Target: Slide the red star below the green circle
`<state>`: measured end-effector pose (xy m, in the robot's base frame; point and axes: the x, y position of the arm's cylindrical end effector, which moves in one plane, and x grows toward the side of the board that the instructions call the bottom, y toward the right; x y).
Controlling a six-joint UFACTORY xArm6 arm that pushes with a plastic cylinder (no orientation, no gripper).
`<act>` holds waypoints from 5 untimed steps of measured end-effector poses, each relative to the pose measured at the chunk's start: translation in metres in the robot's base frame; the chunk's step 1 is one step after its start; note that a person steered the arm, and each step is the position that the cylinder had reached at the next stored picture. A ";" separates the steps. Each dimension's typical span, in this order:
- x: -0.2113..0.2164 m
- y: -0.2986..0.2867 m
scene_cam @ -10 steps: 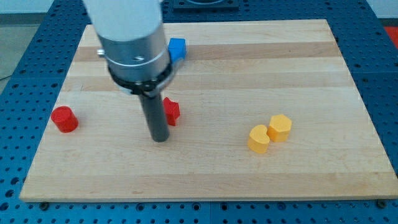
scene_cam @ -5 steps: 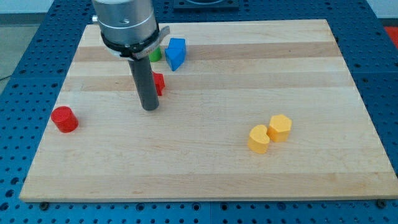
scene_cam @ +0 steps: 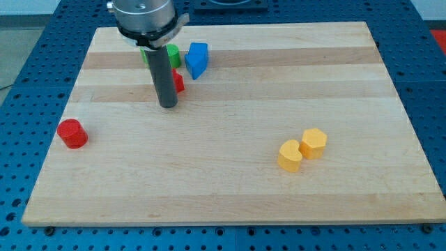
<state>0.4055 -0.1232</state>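
my tip (scene_cam: 168, 105) touches the red star (scene_cam: 178, 81) below the green circle (scene_cam: 171, 56).

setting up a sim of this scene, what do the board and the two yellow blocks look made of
The pale wooden board looks like glued wood strips, smooth and matt: grain lines and lengthwise bands of differing tone show. The two yellow blocks look like moulded or painted plastic, possibly painted wood: flat even colour, no grain, soft sheen.
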 end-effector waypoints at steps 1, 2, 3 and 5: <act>-0.011 -0.013; -0.027 -0.021; -0.042 -0.021; 0.008 -0.015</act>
